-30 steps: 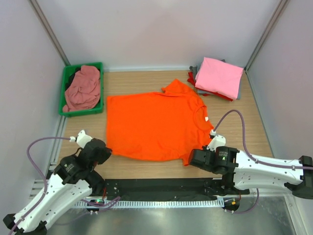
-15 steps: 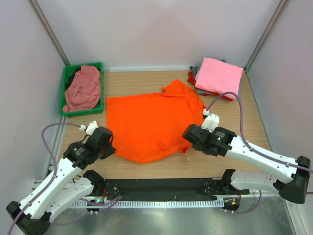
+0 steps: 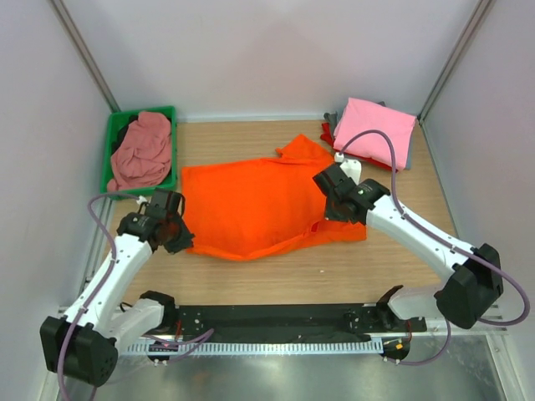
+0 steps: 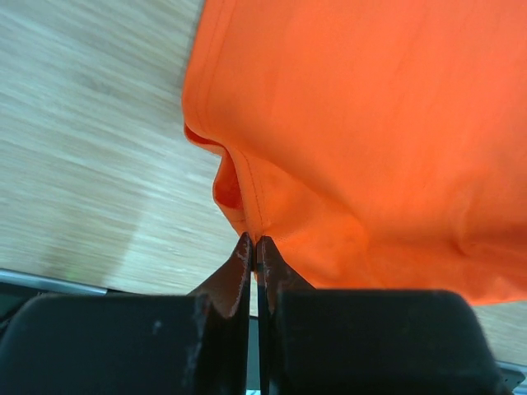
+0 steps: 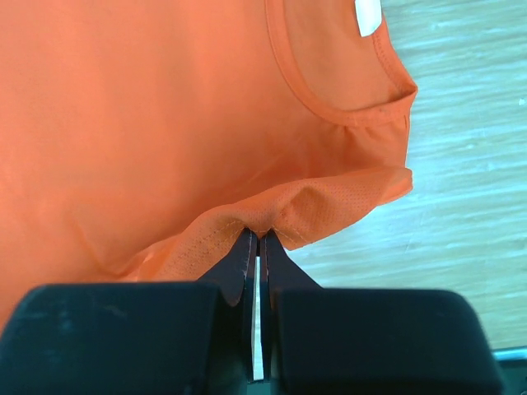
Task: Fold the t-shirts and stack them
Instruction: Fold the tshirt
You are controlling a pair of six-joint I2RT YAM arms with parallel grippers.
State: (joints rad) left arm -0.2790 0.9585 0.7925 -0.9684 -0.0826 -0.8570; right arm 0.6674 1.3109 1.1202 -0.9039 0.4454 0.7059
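Orange t-shirt [image 3: 251, 209] pinched at two spots on the desk [image 3: 251, 284].
Top view: I see it mid-frame. Left wrist: left pincer [image 4: 254, 244] clenched on its hem corner. Right wrist: right pincer [image 5: 257, 239] clenched on a folded edge.

No legible text, brand, number or sign found. The white neck label [image 5: 368, 15] inside the collar of the orange t-shirt [image 5: 165, 107] shows no readable print.

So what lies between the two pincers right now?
The orange t-shirt fills the whole stretch: the left pincer and the right pincer are each shut on an edge of it. The top external view shows this.
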